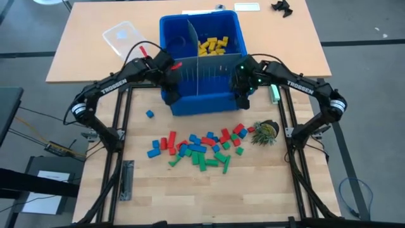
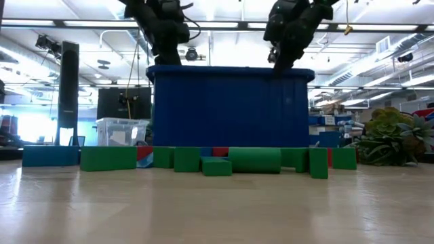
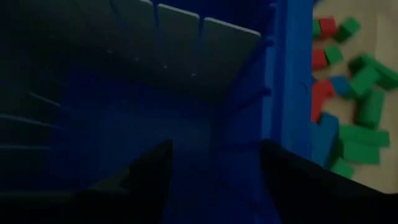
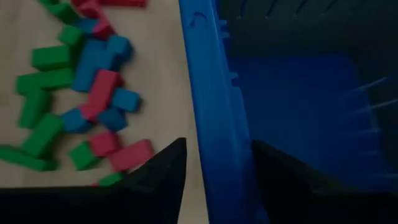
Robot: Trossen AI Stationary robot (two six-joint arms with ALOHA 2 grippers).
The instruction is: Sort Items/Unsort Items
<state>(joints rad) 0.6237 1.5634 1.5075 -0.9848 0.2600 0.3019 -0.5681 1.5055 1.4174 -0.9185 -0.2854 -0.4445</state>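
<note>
A heap of red, blue and green blocks (image 1: 201, 149) lies on the table in front of the blue bin (image 1: 202, 104). One blue block (image 1: 149, 114) lies apart to the left. Yellow blocks (image 1: 212, 45) lie in the bin's far right compartment. My left gripper (image 1: 169, 68) is open and empty, over the bin's near left compartment (image 3: 214, 171). My right gripper (image 1: 242, 88) is open over the bin's front wall near its right corner. In the right wrist view (image 4: 217, 168) one finger stands outside that wall (image 4: 208, 93) and one inside. My right gripper's fingers (image 4: 165, 171) stand on either side of the bin's front wall, pointing down. I cannot tell whether they touch it. My left gripper touches nothing.
Grey slotted dividers (image 1: 193, 47) split the bin into compartments. A small plant (image 1: 266, 132) stands right of the heap. A clear plastic lid (image 1: 123, 35) lies at the far left, and a black object (image 1: 281, 6) at the far right. Bare tabletop lies in front of the heap.
</note>
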